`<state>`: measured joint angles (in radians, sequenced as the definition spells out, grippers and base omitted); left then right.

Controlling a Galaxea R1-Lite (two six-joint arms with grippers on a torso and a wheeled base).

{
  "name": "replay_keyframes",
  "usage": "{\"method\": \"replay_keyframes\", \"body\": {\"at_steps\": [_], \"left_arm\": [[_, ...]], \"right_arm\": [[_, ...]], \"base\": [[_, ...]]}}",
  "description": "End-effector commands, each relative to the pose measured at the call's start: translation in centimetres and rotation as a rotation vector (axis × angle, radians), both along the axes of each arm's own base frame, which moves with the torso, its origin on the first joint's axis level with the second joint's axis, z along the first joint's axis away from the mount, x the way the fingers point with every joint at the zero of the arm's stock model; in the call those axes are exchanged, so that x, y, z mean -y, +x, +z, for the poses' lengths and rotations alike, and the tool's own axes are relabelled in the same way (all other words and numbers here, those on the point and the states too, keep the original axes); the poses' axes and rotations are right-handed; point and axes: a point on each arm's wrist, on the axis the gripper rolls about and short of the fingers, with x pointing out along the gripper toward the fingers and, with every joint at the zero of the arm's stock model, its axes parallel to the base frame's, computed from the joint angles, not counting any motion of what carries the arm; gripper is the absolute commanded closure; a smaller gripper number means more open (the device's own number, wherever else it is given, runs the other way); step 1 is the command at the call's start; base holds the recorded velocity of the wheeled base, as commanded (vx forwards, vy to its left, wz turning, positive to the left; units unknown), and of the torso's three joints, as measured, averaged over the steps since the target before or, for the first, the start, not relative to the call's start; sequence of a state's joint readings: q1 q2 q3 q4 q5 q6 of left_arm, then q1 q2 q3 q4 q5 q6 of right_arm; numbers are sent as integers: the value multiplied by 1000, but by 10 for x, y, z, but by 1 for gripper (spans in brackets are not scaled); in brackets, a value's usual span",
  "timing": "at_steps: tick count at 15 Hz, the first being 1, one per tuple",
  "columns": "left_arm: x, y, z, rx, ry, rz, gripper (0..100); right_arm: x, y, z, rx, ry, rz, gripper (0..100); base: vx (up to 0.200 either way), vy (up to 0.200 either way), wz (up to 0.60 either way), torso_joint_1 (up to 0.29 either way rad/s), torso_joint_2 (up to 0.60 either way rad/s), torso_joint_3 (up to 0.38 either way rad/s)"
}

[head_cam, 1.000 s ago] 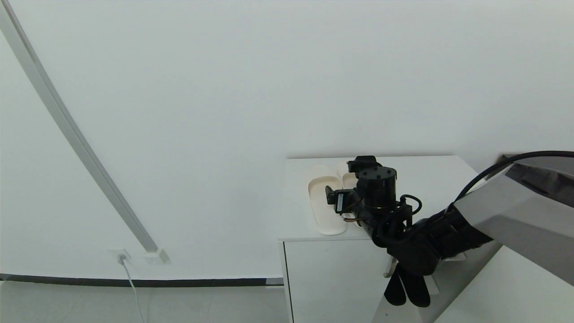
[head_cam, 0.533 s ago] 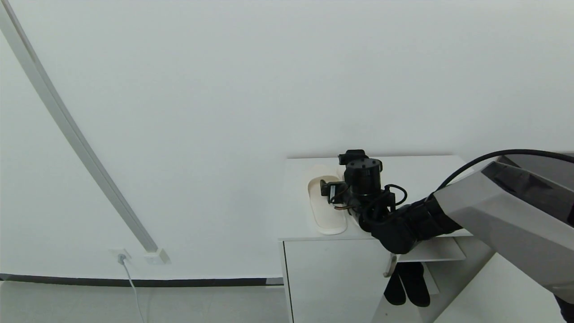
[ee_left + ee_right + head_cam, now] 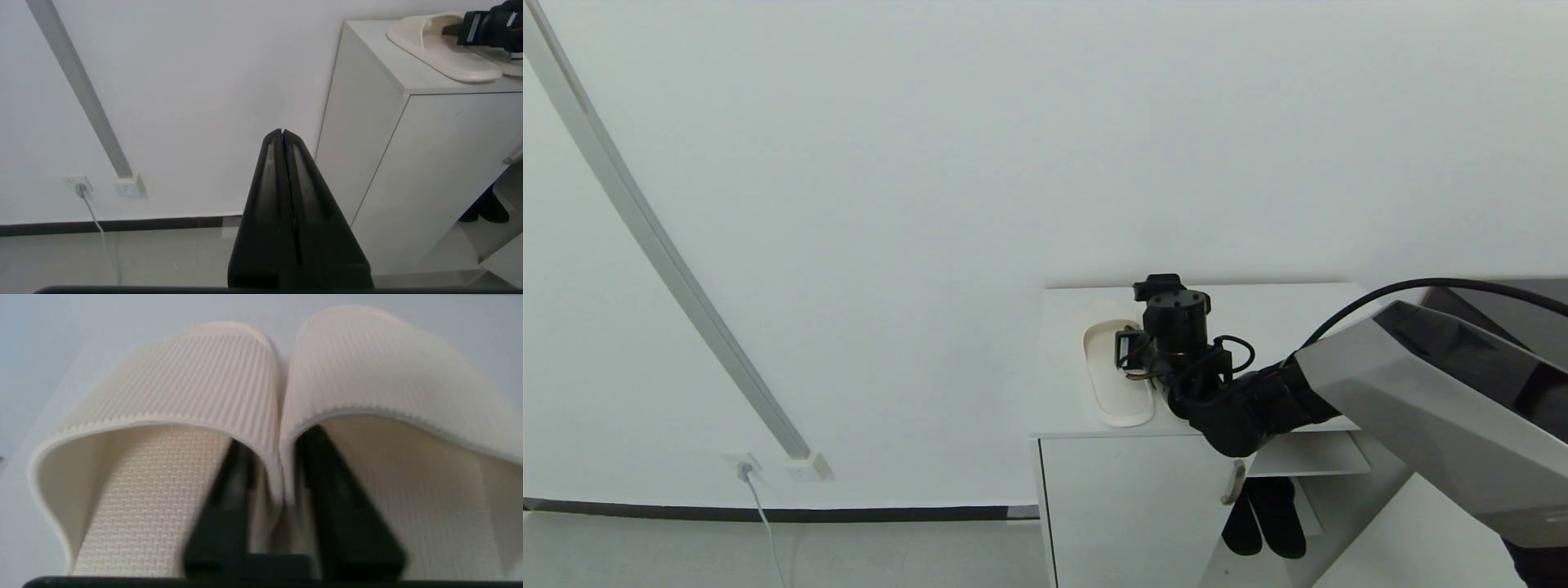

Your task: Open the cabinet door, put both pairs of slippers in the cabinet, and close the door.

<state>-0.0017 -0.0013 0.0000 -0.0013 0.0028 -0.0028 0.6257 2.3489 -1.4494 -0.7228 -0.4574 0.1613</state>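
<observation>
2 pairs in all, counted from my head view. 1 black pair (image 3: 1262,523) already sits low inside the open cabinet (image 3: 1127,506), under its shelf (image 3: 1307,457). 1 cream pair (image 3: 1115,384) lies on the cabinet top near its left front corner, with my right hand (image 3: 1158,286) down on it.

From my left wrist, my left hand (image 3: 283,143) hangs off the cabinet's left side, well apart. Its 2 fingers are pressed together on nothing.

From my right wrist, the 2 cream slippers touch side by side. My fingers (image 3: 233,490) stand part-way apart, 1 under each strap, with the 2 adjoining strap walls between them. I cannot tell if they press yet.

I judge the slippers light, soft and bendy, their ribbed straps grippy. Pinching both inner walls should lift the pair, though the heels may sag.
</observation>
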Motion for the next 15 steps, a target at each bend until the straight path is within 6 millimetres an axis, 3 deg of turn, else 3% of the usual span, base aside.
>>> {"method": "replay_keyframes", "body": {"at_steps": [1,6,7,10,15], "left_arm": [[0,0,0,-1,0,0,100],[0,0,0,-1,-2,0,100],[0,0,0,-1,0,0,100],[0,0,0,-1,-2,0,100],[0,0,0,-1,3,-1,100]], "right_arm": [[-1,-1,-1,-1,-1,2,100],[1,-5,12,21,15,5,100],[6,-16,34,44,32,11,100],[23,-64,65,39,38,93,100],[69,-156,84,6,36,297,100]], "base": [[0,0,0,0,0,0],[0,0,0,0,0,0],[0,0,0,0,0,0],[0,0,0,0,0,0],[0,0,0,0,0,0]]}}
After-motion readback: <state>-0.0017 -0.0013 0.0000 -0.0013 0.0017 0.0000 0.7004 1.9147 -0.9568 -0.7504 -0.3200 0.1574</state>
